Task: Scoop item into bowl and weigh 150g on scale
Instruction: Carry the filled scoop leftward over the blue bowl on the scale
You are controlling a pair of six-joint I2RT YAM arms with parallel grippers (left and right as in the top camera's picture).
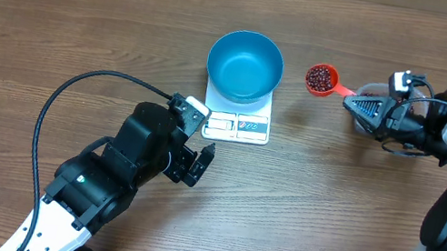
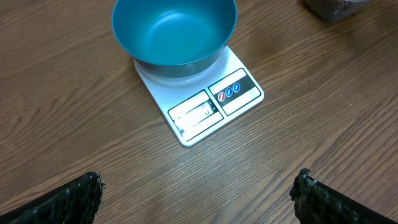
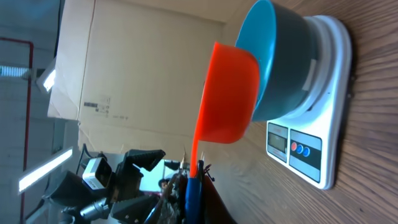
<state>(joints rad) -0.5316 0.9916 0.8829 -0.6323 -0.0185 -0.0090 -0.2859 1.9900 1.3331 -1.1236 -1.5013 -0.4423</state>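
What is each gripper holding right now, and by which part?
The right gripper holds the scoop by its handle, with beans in the cup. The left gripper is open and holds nothing.

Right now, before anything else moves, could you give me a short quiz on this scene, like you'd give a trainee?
1. Fill in: the left gripper has its jaws ___.
2. True or false: the blue bowl on the scale is empty.
3. The right gripper holds the red scoop, which carries: A) rice B) dark beans C) nothing.
Key: 1 open; 2 true; 3 B.
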